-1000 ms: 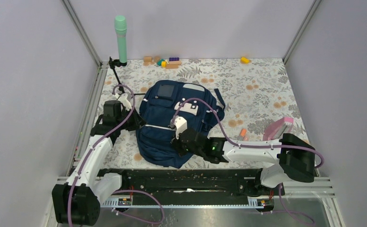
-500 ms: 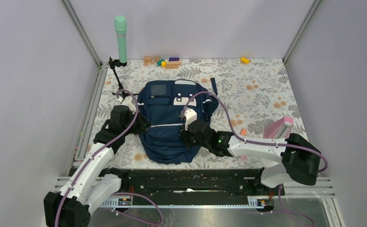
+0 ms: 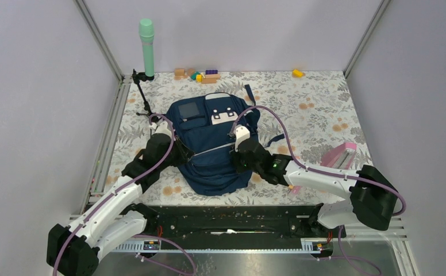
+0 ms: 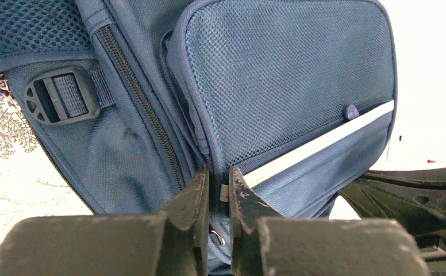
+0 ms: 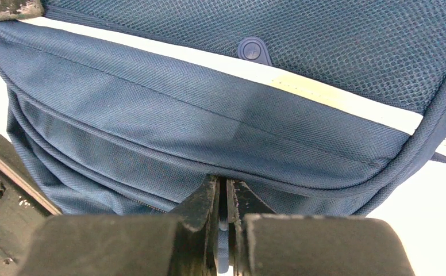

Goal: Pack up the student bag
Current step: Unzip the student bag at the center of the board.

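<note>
The floral-patterned tabletop is boxed in by pale lilac walls on the left, far and right sides. A black base rail runs along its near edge. Open cloth lies to the right of centre and along the far side. The gap on the left, towards the metal frame rail, is narrower.

The student bag, a large navy-blue woven-fabric backpack, lies flat in the middle of the table, slightly left of centre, with its white patch at the far end. Its front pocket is mesh-textured and crossed by a grey-white reflective stripe. A dark zip and a plastic strap buckle sit on its side.

The left gripper pinches the bag's left side, its jaws nearly together on a fold of fabric below the stripe's end. The right gripper is clamped tight on a small blue tab below the front pocket's lower edge.

A tall mint-green cylinder stands on a stand in the far left corner. A pink flat object lies near the right edge. Small wooden and coloured blocks and a yellow block sit against the far wall.
</note>
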Robot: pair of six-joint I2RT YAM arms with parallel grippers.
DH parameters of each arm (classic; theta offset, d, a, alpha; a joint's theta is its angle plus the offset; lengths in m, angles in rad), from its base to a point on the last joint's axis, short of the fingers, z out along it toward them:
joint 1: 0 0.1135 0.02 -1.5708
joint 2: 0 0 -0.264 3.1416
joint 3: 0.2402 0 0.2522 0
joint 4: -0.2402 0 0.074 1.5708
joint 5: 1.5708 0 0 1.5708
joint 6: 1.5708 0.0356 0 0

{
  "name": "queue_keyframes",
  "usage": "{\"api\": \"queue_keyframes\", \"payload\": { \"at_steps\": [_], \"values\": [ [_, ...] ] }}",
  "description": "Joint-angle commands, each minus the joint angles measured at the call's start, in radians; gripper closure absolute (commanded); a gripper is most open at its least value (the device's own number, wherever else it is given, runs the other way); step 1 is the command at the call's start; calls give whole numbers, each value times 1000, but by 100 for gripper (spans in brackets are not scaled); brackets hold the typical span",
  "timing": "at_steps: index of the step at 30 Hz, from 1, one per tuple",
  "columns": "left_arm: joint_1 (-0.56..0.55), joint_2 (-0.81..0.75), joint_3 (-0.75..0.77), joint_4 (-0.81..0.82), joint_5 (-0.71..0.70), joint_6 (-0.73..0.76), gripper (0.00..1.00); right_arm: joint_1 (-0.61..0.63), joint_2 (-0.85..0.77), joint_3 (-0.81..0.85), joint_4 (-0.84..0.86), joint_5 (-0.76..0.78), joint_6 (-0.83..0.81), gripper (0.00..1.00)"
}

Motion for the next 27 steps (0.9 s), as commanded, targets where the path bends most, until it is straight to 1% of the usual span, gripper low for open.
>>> {"api": "queue_keyframes", "payload": {
  "at_steps": [1,6,12,18,23,27],
  "values": [
    [-39,0,4,153,69,-59,100,6,-27,-7,-21,-48,47,100],
    [-55,8,-2,181,54,-78,100,68,1,22,-56,-33,48,100],
    [-67,10,-3,194,46,-96,100,129,65,98,-41,-36,27,100],
    [-70,6,-6,194,53,-106,100,156,122,182,1,-75,-8,100],
    [-72,5,-2,196,68,-117,100,161,166,230,57,-177,-103,100],
    [-72,-5,-4,198,70,-129,100,161,203,286,80,-229,-175,100]
  ]
}}
